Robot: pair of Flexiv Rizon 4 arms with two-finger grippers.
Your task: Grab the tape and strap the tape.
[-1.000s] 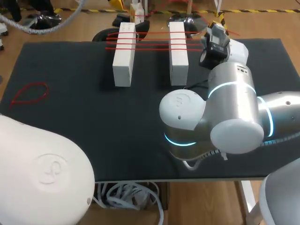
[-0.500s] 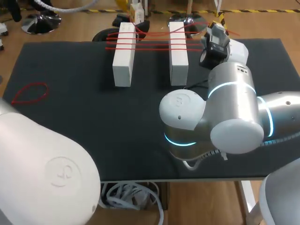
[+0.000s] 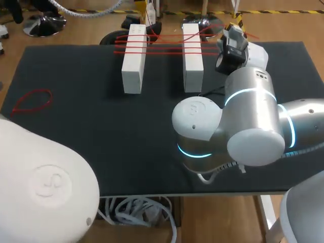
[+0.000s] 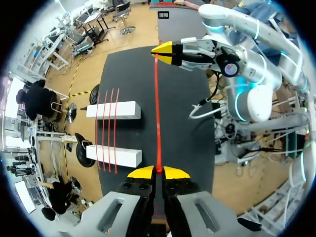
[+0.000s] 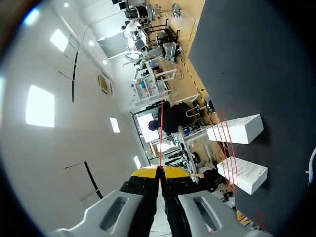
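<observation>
Left wrist view: our left gripper (image 4: 158, 172) is closed on one end of a red tape (image 4: 158, 108), its yellow tips pinching the strand from both sides. The tape runs slack ahead of the fingers, over the black table (image 4: 185, 118), to our right gripper (image 4: 165, 52), whose yellow tips are likewise clamped on the far end. Beside the slack strand lie two white blocks (image 4: 112, 109), set parallel and apart, with several red strands (image 4: 110, 131) already laid across both. From the right wrist, we see the same tape leaving between that gripper's closed tips as a thin red line, the blocks and their strands off to one side. In the head view, the blocks sit at the top centre of the frame and the held tape crosses near their far ends. Our right arm (image 3: 243, 116) fills the right half of the frame and our left arm's white shell (image 3: 45, 187) covers the lower left corner. A loose red loop (image 3: 31, 100) lies on the table at the left edge, well apart from the blocks.
</observation>
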